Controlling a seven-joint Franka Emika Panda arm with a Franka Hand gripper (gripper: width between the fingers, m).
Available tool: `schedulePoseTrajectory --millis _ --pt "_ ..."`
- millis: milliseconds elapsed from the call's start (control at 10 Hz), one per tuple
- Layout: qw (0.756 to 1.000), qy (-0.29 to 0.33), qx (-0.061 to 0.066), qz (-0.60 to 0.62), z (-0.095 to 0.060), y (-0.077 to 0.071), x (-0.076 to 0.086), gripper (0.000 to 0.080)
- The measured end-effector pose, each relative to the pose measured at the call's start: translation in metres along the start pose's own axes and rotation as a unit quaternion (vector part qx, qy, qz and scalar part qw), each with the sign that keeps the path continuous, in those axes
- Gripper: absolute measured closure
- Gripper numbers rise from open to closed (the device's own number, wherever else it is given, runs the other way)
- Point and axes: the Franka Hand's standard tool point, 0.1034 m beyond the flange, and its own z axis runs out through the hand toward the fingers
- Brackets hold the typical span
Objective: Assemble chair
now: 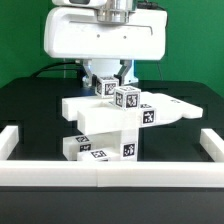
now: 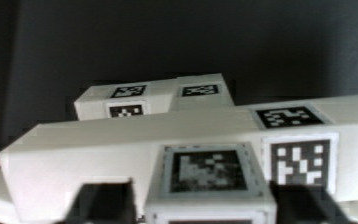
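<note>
Exterior view, border rails: a white rail (image 1: 55,172) runs along the front of the black table (image 1: 30,100); short white rails stand at the far sides, one (image 1: 10,138) on the exterior view's left, one (image 1: 212,138) on the exterior view's right; all lie apart from the chair

Exterior view, chair: the white chair (image 1: 108,128) stands at the table's middle, behind the front rail; a low tagged block at its base, an upright post above it, long slabs across the top, one reaching toward the exterior view's right

Exterior view, arm: the gripper (image 1: 110,84) hangs straight down over the chair's top; its broad white body hides what is behind

Exterior view, jaws: half open, closing on a small tagged part (image 1: 126,98) of the chair

Wrist view, chair: the tagged part (image 2: 208,172) sits between the dark fingers (image 2: 105,203); a white slab (image 2: 87,145) lies beyond it; a second tagged block (image 2: 158,98) lies further on
</note>
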Motion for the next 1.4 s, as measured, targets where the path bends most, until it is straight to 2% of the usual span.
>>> schedulePoseTrajectory --millis 200,400,800,1400 --pt "1.0 0.0 0.0 0.03 0.0 -0.0003 0.0001 0.0512" --pt "0.993 0.0 0.002 0.122 0.0003 -0.0007 -0.0003 0.0512" --pt "0.958 -0.002 0.003 0.287 0.0006 -0.0016 -0.0005 0.0511" --pt "0.867 -0.003 0.004 0.499 0.0011 -0.0034 -0.0003 0.0511"
